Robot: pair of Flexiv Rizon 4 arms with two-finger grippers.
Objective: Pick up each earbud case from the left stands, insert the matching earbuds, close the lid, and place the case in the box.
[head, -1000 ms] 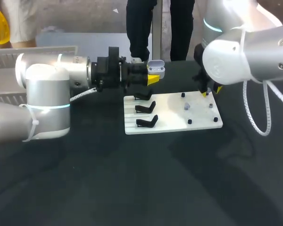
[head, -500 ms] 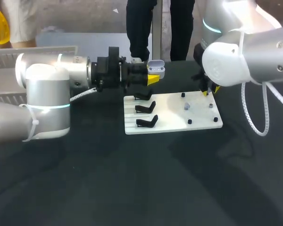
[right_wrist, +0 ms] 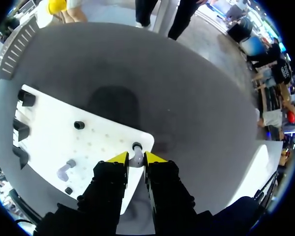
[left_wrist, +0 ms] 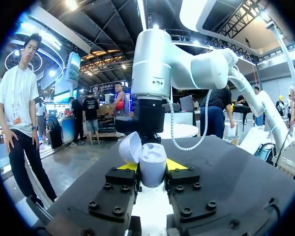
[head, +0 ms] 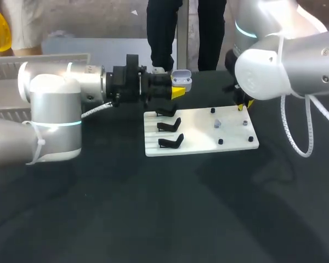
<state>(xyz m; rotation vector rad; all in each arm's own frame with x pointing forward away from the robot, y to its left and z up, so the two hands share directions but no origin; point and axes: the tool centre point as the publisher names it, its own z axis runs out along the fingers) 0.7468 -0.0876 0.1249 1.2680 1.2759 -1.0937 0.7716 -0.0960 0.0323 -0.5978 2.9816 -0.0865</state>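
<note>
Progress. One earbud case [left_wrist: 152, 164] is off the stands, its lid [left_wrist: 130, 147] swung open. My left gripper [head: 178, 89] pinches it by the body between both tips and holds it in the air, just past the far left corner of the white board [head: 208, 143]. All three black stands [head: 169, 126] on the board's left side are bare.

My right gripper [right_wrist: 136, 158] is down at the board's far right corner. Its fingers are nearly together, and both yellow tips seem to touch an earbud [right_wrist: 136, 160] seated on a black peg there. I read this as the earbud pick. No bud is in the case that I can see, the lid is not closed, and the case is not boxed.

A second earbud [head: 217, 124] stands near the board's middle. The other pegs [right_wrist: 79, 125] look bare. The grey slatted tray [head: 27, 66] at the far left may be the box, but I cannot tell what it holds.

Materials.
- **Case:** smooth, glossy pale plastic with a rounded pebble body and a domed, hinged lid.
- **Earbuds:** small and pale grey, a bulb on a short stem.
- **Board:** flat, rigid, matt white, dotted with small holes.
- **Stands:** black angled cradles.
- **Worktop** [head: 153, 213]: dark, matt surface.
</note>
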